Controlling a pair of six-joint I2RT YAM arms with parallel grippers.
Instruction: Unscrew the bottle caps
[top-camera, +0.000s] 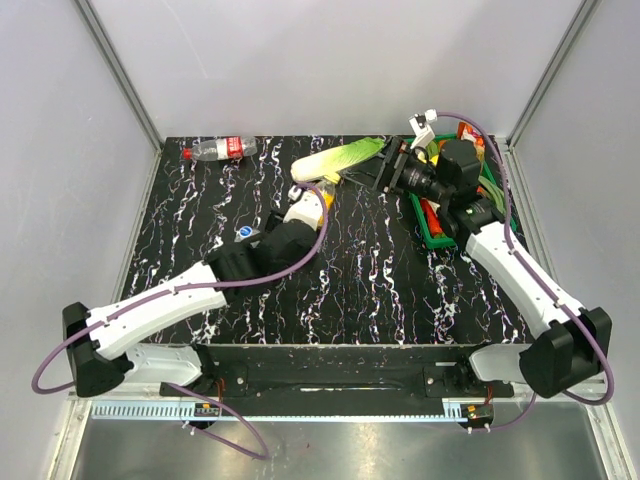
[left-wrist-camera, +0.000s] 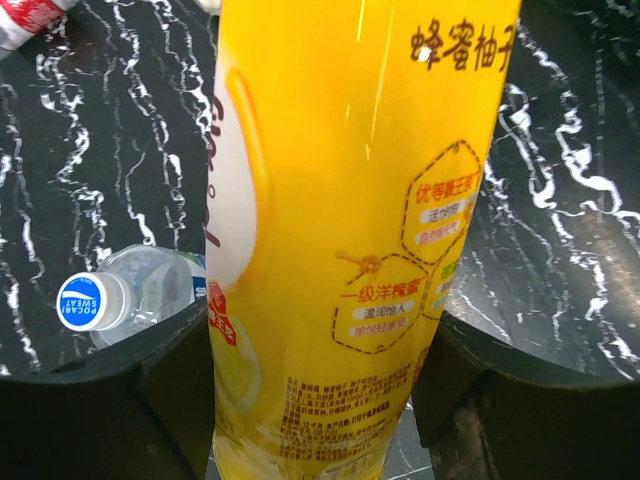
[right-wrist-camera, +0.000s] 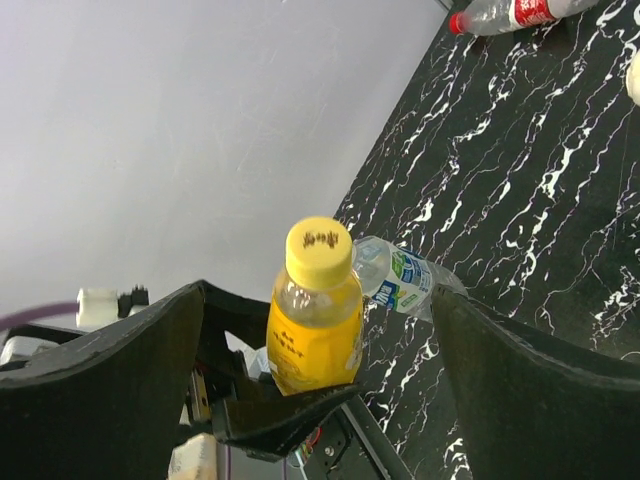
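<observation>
Right wrist view shows the left claw (left-wrist-camera: 315, 390) gripping the orange-juice bottle (right-wrist-camera: 315, 345) over the tabletop's (top-camera: 400, 290) middle, its yellow cap (right-wrist-camera: 318, 252) on, so the wide-open right claw (top-camera: 385, 168) probably must next close on that cap and twist.

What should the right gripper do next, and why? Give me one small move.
Probably ease the right gripper forward until its open jaws straddle the yellow cap. The left gripper grips the juice bottle, and the cap sits centred between the right jaws but ahead of them.
</observation>
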